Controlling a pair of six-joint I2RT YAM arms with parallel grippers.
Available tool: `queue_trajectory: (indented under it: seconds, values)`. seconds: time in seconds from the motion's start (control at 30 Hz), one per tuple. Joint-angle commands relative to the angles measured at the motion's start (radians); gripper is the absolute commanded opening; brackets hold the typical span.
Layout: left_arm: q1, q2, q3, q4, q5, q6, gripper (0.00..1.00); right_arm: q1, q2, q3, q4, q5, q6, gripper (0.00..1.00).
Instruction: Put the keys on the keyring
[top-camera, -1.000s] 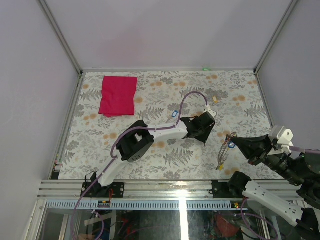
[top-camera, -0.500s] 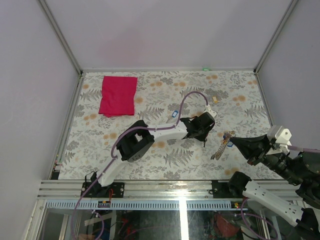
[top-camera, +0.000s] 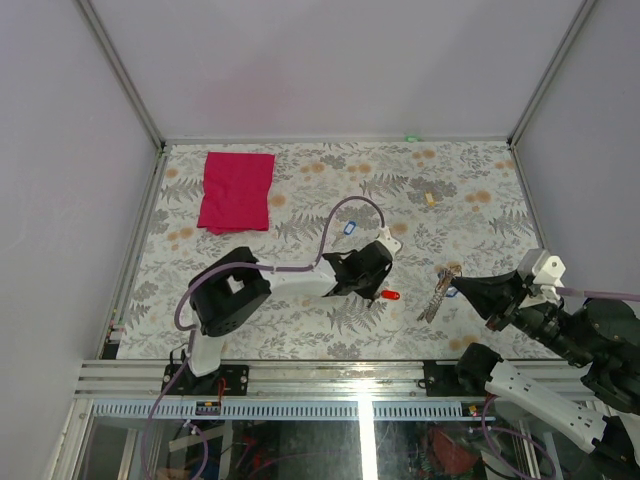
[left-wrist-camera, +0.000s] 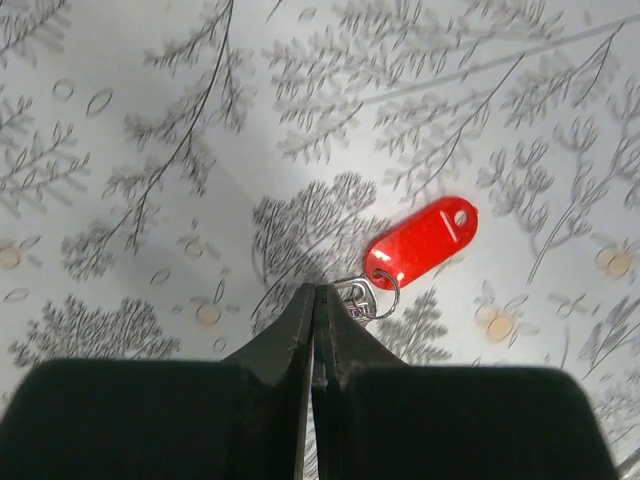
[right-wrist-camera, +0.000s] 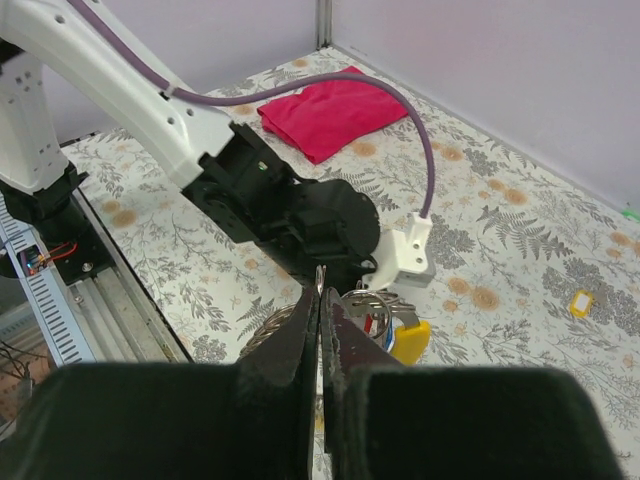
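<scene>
Jaws clamped — left gripper on red key (blade hidden), right gripper on keyring.

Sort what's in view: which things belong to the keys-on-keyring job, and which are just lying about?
Part of the job:
- red key, at the left gripper's shut tips
- blue key, lying free
- yellow key, lying free
- keyring, held by the right gripper, with a yellow tag already on it

Lying about:
- red cloth
</scene>
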Motion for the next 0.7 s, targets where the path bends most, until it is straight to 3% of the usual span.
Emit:
queue_trajectory:
  seconds: [0.0, 0.13, 0.3, 0.67]
  values:
    - [0.000, -0.052, -0.131, -0.005, -0.012, 0.063, 0.00, -0.001, -0.003, 0.001, 0.064, -0.013, 0.007, 0.00]
    - [-0.002, -0.109, -0.175, 0.012, 0.013, 0.095, 0.09, -0.001, -0.006, -0.005, 0.068, -0.014, 0.006, 0.00]
    - [-0.004, -0.164, -0.174, 0.027, 0.030, 0.141, 0.35, 0.000, -0.005, -0.008, 0.068, -0.019, 0.005, 0.00]
    - [-0.045, -0.145, -0.104, 0.023, 0.035, 0.223, 0.37, 0.000, -0.003, -0.011, 0.062, -0.030, 0.011, 0.00]
